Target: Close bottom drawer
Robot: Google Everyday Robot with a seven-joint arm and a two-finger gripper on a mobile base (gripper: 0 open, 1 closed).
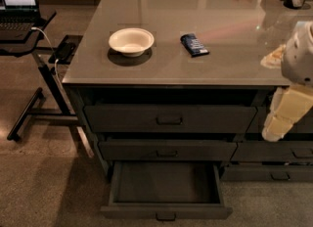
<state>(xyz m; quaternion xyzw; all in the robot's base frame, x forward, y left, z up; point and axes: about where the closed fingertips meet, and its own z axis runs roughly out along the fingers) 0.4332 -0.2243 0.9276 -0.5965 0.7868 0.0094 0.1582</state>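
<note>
The bottom drawer (166, 210) is the lowest of the left stack's three dark-grey drawers. It stands pulled far out, and its inside looks empty. Its slim front panel carries a small dark bar handle (165, 216). The two taller drawers above it, the middle drawer (167, 150) and the top drawer (169, 119), are shut. My gripper (279, 121) is the cream-coloured end of the arm at the right edge. It hangs in front of the neighbouring stack, at the height of the top drawer, well up and to the right of the open drawer.
On the grey counter (195, 69) sit a white bowl (131, 40) and a dark blue packet (194, 44). Another drawer stack (274, 160) stands to the right. A laptop stand (39, 69) with a laptop (18, 1) stands on the left. Bare floor lies in front.
</note>
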